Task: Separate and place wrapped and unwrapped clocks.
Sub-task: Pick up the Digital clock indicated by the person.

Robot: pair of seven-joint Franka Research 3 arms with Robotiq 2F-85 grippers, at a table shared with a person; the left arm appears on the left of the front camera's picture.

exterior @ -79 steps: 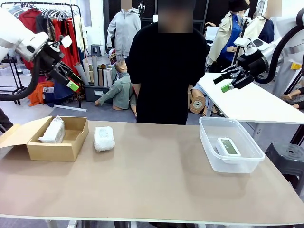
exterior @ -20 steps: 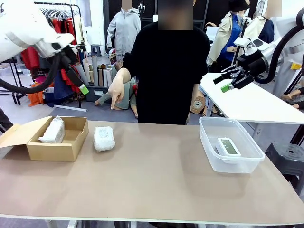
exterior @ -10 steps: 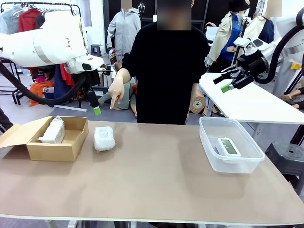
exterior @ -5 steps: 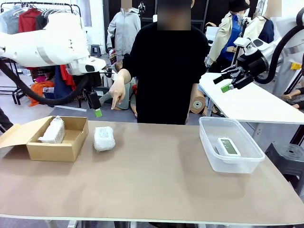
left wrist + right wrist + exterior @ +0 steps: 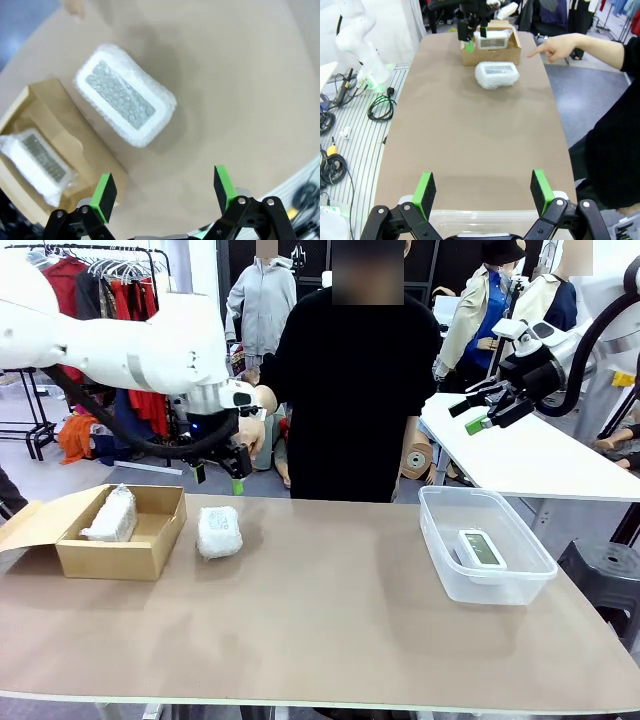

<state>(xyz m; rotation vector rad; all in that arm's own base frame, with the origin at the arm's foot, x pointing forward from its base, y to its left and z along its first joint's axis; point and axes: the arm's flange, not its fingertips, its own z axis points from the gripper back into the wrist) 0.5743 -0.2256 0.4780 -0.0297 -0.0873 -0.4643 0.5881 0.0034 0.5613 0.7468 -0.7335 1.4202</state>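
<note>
Nearest us runs the brown surface (image 5: 330,640). At mid-frame left we see one cardboard box (image 5: 120,558) holding one wrapped clock (image 5: 111,513). A second wrapped clock (image 5: 219,531) lies on the surface just right of the box. At mid-frame right, one clear tub (image 5: 490,590) holds the single bare clock (image 5: 481,548). Above the loose wrapped clock the left jaws hang open, with a person's pointing hand (image 5: 559,48) close behind them. At upper right, the right jaws stand open.
</note>
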